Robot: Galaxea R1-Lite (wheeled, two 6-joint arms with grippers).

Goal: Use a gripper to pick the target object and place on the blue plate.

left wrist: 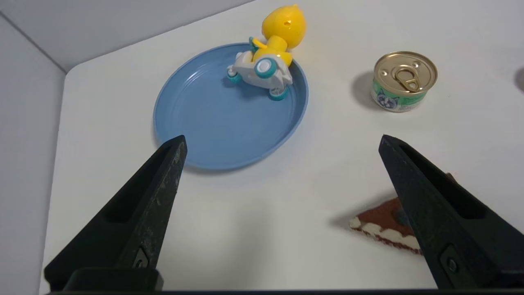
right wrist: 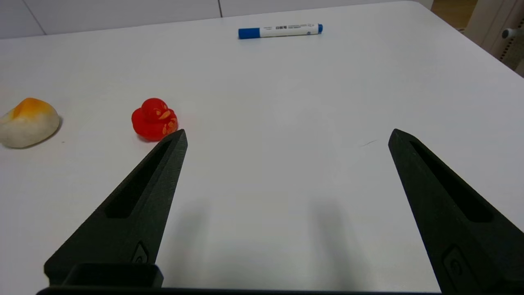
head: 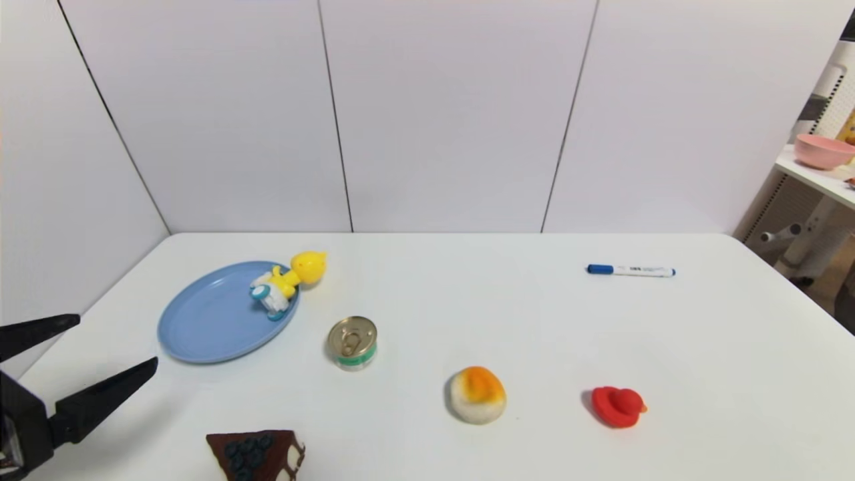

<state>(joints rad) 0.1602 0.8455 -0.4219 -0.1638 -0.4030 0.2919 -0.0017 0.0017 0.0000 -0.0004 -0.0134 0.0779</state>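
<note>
The yellow duck on its white car with blue wheels, the target object (head: 286, 280) (left wrist: 268, 61), lies tipped on the far right rim of the blue plate (head: 207, 321) (left wrist: 213, 119), its head hanging over the edge. My left gripper (head: 110, 344) (left wrist: 282, 141) hovers open and empty at the table's near left, short of the plate. In the right wrist view my right gripper (right wrist: 286, 137) stands open and empty over bare table; the head view does not show it.
A small tin can (head: 353, 342) (left wrist: 404, 81) sits right of the plate. A chocolate cake slice (head: 257, 454) (left wrist: 387, 227) lies at the near edge. Farther right are a white-orange bun (head: 475, 394) (right wrist: 28, 122), a red rubber duck (head: 618, 405) (right wrist: 154, 119) and a blue marker (head: 631, 270) (right wrist: 280, 30).
</note>
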